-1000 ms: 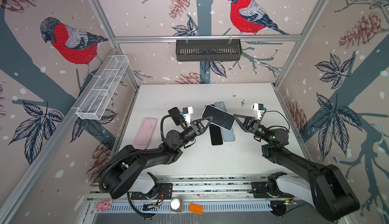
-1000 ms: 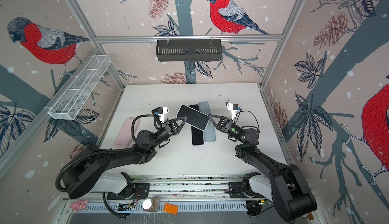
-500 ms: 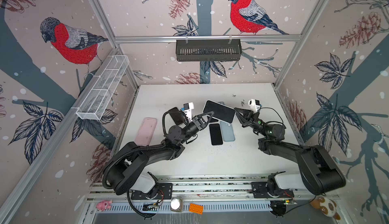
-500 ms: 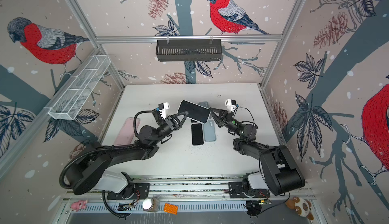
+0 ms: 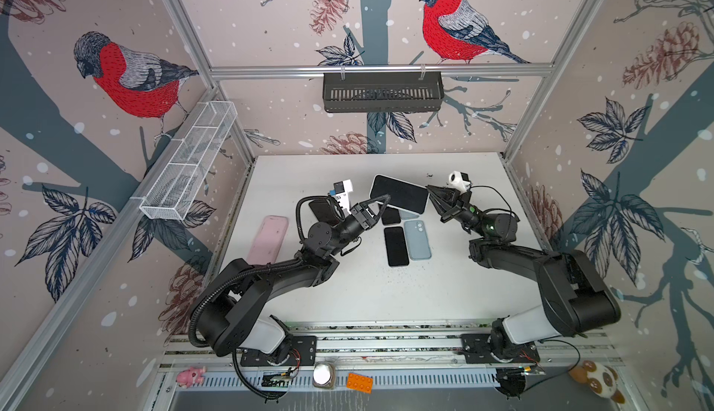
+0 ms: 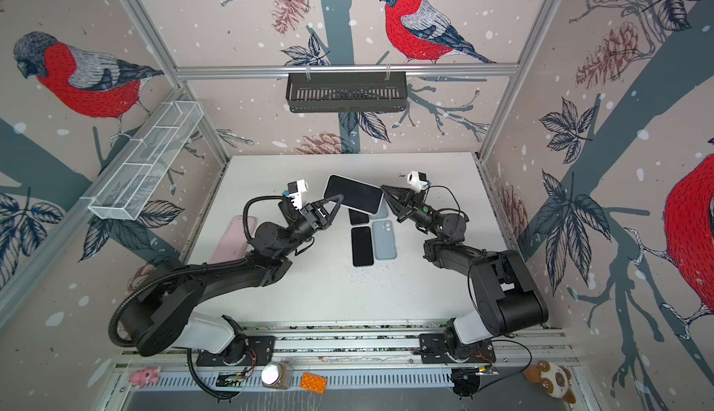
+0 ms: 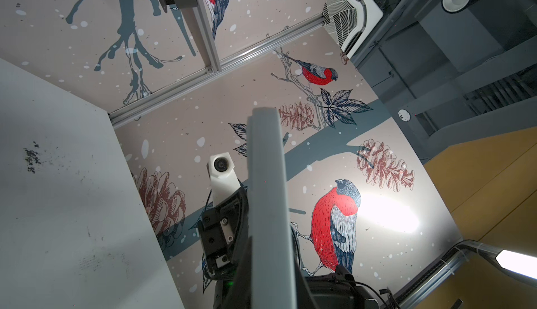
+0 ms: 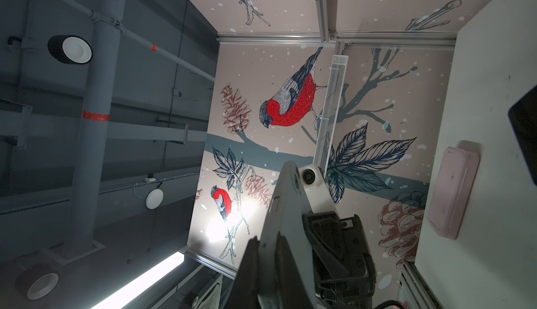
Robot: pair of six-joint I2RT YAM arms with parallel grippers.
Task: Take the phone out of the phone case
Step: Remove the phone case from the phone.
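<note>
The phone (image 5: 400, 193) shows a black screen with the pale phone case (image 5: 424, 205) as a rim around it. It hangs flat above the table in both top views, held at its two ends. My left gripper (image 5: 380, 201) is shut on the end nearer the left wall, and my right gripper (image 5: 429, 192) is shut on the opposite end. In the left wrist view the case's grey edge (image 7: 267, 206) runs up from between the dark fingers (image 7: 242, 269). The right wrist view shows the same pale edge (image 8: 286, 206) clamped between two fingers (image 8: 250, 261).
On the white table (image 5: 347, 297) lie a black phone (image 5: 396, 246), a blue case (image 5: 417, 240), a smaller dark phone (image 5: 391, 216), another dark phone (image 5: 320, 210) under the left arm, and a pink case (image 5: 268, 239). A black basket (image 5: 382, 92) hangs on the back wall, a wire basket (image 5: 189, 165) on the left.
Both grippers have carried the phone upward and toward the back wall. It was tilted and now lies flatter. Both jaws stay shut on it.
</note>
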